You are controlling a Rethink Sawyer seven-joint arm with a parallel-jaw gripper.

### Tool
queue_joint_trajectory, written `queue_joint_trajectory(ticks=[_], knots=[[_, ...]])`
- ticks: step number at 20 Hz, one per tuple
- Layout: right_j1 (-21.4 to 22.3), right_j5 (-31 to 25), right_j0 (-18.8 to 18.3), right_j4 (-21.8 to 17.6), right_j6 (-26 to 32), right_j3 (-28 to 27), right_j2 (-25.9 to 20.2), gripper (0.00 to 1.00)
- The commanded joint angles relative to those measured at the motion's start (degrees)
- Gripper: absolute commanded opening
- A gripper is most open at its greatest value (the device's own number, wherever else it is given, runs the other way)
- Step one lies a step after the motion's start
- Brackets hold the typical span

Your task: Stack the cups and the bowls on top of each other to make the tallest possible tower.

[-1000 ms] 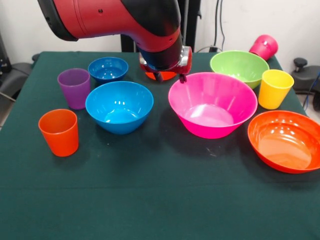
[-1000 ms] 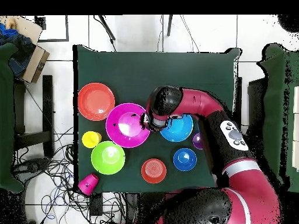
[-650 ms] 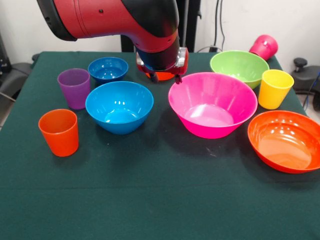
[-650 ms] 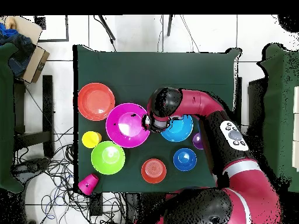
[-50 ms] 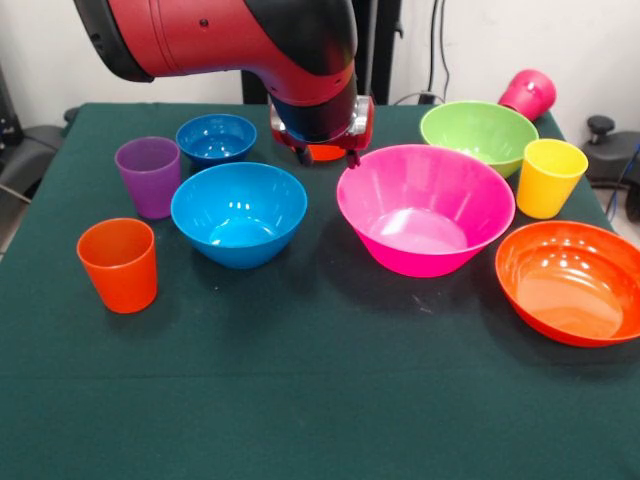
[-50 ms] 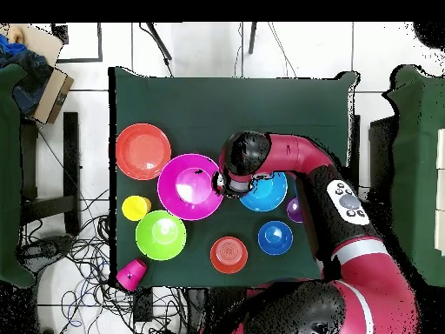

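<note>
My gripper (image 5: 328, 158) hangs open and empty above the table, between the medium blue bowl (image 5: 238, 212) and the very large pink bowl (image 5: 425, 207). Seen from overhead, the gripper (image 6: 224, 184) is at the pink bowl's (image 6: 189, 185) rim. The small orange bowl (image 5: 325, 152) shows partly behind the fingers. The small blue bowl (image 5: 216, 138), purple cup (image 5: 148, 176) and orange cup (image 5: 118, 264) stand on the left. The lime green bowl (image 5: 478, 135), yellow cup (image 5: 550, 177) and large orange bowl (image 5: 570, 281) stand on the right. The magenta cup (image 5: 528, 93) sits tipped at the far right corner.
The red arm (image 6: 295, 165) covers part of the medium blue bowl (image 6: 265, 191) and the purple cup (image 6: 294, 210) in the overhead view. Every piece stands unstacked on the green tablecloth (image 5: 320, 400). Cables lie on the floor beside the table (image 6: 78, 252).
In the front view the gripper has shifted a little to the left, off the pink bowl's rim, and the arm has come down slightly. No cup or bowl has moved.
</note>
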State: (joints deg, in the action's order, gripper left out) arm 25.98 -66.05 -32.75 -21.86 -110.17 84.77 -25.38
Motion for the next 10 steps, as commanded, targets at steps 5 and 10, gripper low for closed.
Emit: queue_joint_trajectory(ticks=[5,10], knots=[[-1.05,2.47,-0.47,-2.55,10.49,-0.39,-3.38,1.0],[-1.32,2.89,-0.95,-1.94,10.27,-0.06,-3.86,1.0]])
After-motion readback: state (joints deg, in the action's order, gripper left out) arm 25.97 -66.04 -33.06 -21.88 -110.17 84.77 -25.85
